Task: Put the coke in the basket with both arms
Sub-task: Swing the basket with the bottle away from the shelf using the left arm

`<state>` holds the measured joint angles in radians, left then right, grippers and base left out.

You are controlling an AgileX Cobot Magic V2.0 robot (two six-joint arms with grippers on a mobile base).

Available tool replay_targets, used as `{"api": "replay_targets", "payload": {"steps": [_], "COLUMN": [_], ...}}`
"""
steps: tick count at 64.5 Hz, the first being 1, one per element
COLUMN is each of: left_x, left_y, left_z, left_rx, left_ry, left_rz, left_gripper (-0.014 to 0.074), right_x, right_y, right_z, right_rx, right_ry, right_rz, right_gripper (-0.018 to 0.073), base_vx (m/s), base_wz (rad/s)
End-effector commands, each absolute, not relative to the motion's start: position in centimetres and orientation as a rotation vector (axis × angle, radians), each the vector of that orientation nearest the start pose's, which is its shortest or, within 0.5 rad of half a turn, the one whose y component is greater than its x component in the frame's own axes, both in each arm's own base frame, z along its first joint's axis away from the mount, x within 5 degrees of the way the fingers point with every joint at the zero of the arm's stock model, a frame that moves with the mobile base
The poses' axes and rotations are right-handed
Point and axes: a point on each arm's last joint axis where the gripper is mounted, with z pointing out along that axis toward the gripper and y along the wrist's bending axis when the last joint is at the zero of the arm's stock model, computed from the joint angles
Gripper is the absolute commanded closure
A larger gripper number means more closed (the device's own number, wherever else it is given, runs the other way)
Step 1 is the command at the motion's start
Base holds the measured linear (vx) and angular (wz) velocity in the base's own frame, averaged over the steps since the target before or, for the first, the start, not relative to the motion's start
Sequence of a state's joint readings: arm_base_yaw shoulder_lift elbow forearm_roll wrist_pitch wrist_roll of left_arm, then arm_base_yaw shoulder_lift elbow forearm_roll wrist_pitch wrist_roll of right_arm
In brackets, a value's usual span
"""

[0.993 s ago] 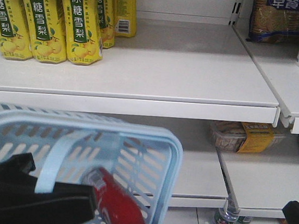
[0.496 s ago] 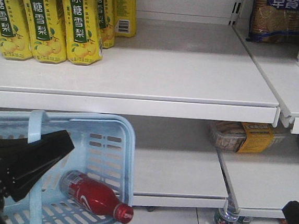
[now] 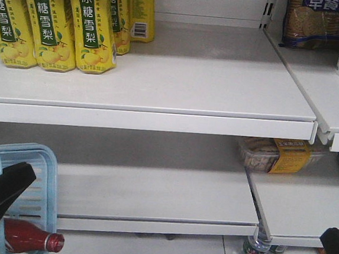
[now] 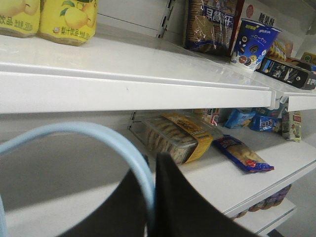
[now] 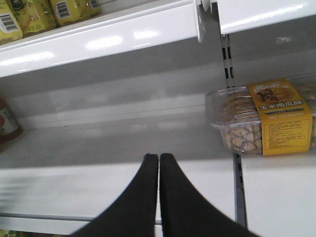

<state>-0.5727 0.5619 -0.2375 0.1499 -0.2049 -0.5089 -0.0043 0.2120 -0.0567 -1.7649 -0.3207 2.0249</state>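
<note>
The left gripper [image 4: 150,207] clamps the basket [image 3: 49,179] handle [image 4: 98,138] so the coke [image 3: 29,236] rides inside, while the right gripper [image 5: 159,165] hangs closed and empty.

The front view faces the shelves [image 3: 161,85] from slightly above, while both wrist views look close along the lower shelf, sharing the biscuit box [image 3: 277,155].
</note>
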Motion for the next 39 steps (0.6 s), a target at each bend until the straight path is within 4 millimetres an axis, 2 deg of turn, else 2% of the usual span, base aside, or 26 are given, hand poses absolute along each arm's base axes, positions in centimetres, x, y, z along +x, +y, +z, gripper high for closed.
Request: {"api": "replay_targets", "payload": {"steps": [1,27,39], "left_x": [9.1,5.9,5.6], "left_y": [-6.4,-4.3,-3.8], "left_z": [28.4,21.4,20.2], "left_rx": [0.266,0.266,0.257], "left_ry": [1.417,1.437,1.547], "left_rz": [-0.728,-0.718,-0.68], "left_gripper": [0.0603,0.0603,0.0603], "right_x": [7.1,7.1,7.1], "right_y": [2.6,2.6,2.6], "right_z": [22.2,22.2,22.2], "right_rx": [-0.019,-0.019,-0.019], "right_ry": [1.697,1.697,1.697], "right_rz": [0.415,0.415,0.415], "right_gripper": [0.0564,0.0564,0.0564], "base_vx": [0.0,0.0,0.0], "base_wz": [0.0,0.0,0.0]}}
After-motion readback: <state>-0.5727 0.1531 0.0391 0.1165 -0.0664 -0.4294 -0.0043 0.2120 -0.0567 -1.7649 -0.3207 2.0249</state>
